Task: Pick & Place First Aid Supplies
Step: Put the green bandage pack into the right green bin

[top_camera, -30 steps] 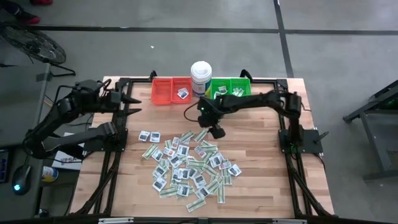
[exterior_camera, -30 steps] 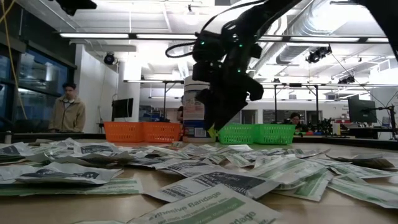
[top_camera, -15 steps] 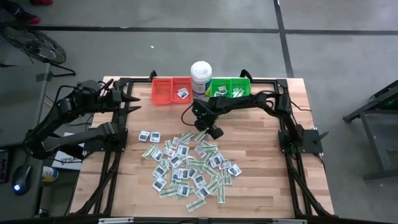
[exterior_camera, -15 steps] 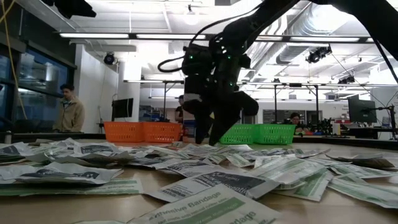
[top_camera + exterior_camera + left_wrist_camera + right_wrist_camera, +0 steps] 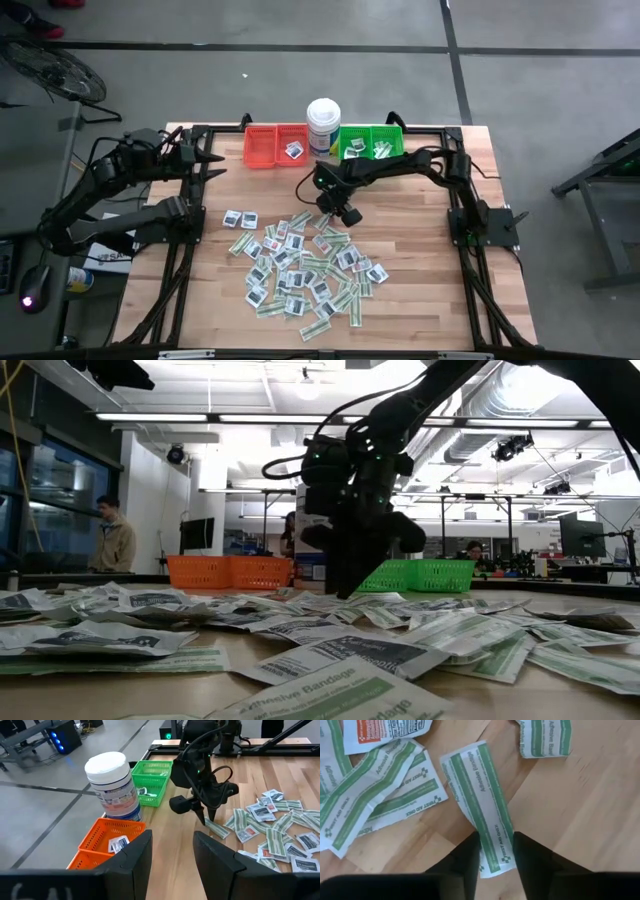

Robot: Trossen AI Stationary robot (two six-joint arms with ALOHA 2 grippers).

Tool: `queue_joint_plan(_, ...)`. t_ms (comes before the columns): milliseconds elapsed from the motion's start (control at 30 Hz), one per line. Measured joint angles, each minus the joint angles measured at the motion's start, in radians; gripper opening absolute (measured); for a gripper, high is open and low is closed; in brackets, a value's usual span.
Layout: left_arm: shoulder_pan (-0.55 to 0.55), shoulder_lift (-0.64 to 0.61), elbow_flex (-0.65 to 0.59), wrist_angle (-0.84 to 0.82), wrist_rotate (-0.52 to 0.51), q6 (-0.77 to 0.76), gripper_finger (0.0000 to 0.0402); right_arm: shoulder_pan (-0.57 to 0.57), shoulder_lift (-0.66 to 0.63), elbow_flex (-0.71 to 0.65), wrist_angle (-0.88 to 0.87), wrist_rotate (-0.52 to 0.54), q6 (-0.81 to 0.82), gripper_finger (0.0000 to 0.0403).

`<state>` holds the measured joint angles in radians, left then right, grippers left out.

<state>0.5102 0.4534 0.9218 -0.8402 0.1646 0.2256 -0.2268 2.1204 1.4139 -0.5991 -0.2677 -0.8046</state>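
The first aid supplies (image 5: pixel 300 270) lie as a loose pile of flat packets on the wooden table. At the pile's far edge lies a green-and-white bandage strip (image 5: pixel 480 795), flat on the wood. My right gripper (image 5: pixel 496 851) points steeply down over it, narrowly open, with one finger on each side of one end of the strip. The left wrist view shows the same gripper (image 5: pixel 206 819) low over that strip (image 5: pixel 216 829). My left gripper (image 5: pixel 172 855) waits open and raised at the table's far left (image 5: pixel 215 165). My right gripper comes from above and lies across the strip's end (image 5: pixel 495 840), a fingertip (image 5: pixel 470 852) beside each long edge. The strip stays flat on the table. I cannot tell whether the fingertips touch it.
A red bin (image 5: pixel 275 145), a tall white tub (image 5: pixel 323 122) and a green bin (image 5: pixel 370 140) stand in a row at the far edge, with a few packets in the bins. Bare wood lies between the bins and the pile. A person (image 5: pixel 110 540) stands in the room beyond.
My right gripper has sunk toward the table at the pile's far edge, down onto the strip, and has rolled a little about its own pointing line. The packets have not moved.
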Motion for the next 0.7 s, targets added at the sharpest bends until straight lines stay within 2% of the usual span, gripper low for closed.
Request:
queue_joint_plan(433,0.0,0.0,0.0,0.0,-0.003,-0.018,0.014,0.0,-0.002,0.019,-0.008,0.027,0.088,0.0009)
queue_joint_plan(700,0.0,0.0,0.0,0.001,-0.003,-0.022,0.014,-0.001,-0.028,0.087,-0.111,0.127,0.201,0.0001)
